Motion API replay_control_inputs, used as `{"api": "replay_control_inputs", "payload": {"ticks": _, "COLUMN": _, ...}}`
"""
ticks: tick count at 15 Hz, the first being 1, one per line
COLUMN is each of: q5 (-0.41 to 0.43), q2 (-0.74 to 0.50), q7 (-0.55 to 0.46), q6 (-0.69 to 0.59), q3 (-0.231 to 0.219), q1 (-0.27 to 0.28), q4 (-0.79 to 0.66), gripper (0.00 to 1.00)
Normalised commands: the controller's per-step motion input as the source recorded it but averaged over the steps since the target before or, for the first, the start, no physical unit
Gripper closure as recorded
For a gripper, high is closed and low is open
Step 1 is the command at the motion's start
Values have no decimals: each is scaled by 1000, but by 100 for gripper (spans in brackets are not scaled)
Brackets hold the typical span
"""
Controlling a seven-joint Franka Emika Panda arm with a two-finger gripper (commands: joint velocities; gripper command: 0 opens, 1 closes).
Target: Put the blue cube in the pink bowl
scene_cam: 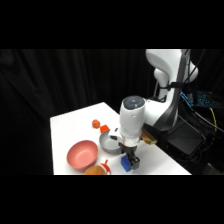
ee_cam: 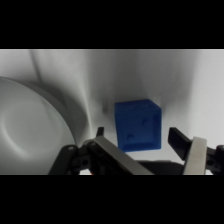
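Observation:
The blue cube [ee_cam: 138,125] rests on the white table, just right of the grey bowl's rim in the wrist view. My gripper [ee_cam: 137,136] is open and low over it, one finger [ee_cam: 101,141] left of the cube and the other finger [ee_cam: 186,146] right of it, with a gap on each side. In the side view the gripper [scene_cam: 132,161] stands at the blue cube [scene_cam: 125,163] near the table's front edge. The pink bowl [scene_cam: 82,154] sits to the left, apart from the cube, and does not appear in the wrist view.
A grey metallic bowl [scene_cam: 108,142] [ee_cam: 30,130] stands right beside the cube. An orange cup [scene_cam: 97,169] sits at the front edge between the pink bowl and the cube. Small orange-red items [scene_cam: 96,123] lie farther back. The table's front edge [scene_cam: 150,172] is close.

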Motion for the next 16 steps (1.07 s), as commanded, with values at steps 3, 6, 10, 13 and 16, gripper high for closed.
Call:
{"api": "replay_control_inputs", "payload": {"ticks": 3, "q5": 38, "q2": 89, "q7": -27, "q6": 188, "q3": -52, "q1": 49, "q4": 29, "gripper": 0}}
{"api": "replay_control_inputs", "payload": {"ticks": 6, "q5": 64, "q2": 77, "q7": -67, "q6": 176, "q3": -48, "q1": 38, "q4": 35, "gripper": 0}}
{"api": "replay_control_inputs", "payload": {"ticks": 10, "q5": 72, "q2": 46, "q7": -88, "q6": 150, "q3": -55, "q1": 45, "q4": 26, "gripper": 40}}
{"api": "replay_control_inputs", "payload": {"ticks": 13, "q5": 80, "q2": 22, "q7": -98, "q6": 55, "q3": -49, "q1": 52, "q4": 45, "gripper": 73}}
{"api": "replay_control_inputs", "payload": {"ticks": 16, "q5": 98, "q2": -48, "q7": -131, "q6": -104, "q3": -11, "q1": 37, "q4": 48, "gripper": 77}}
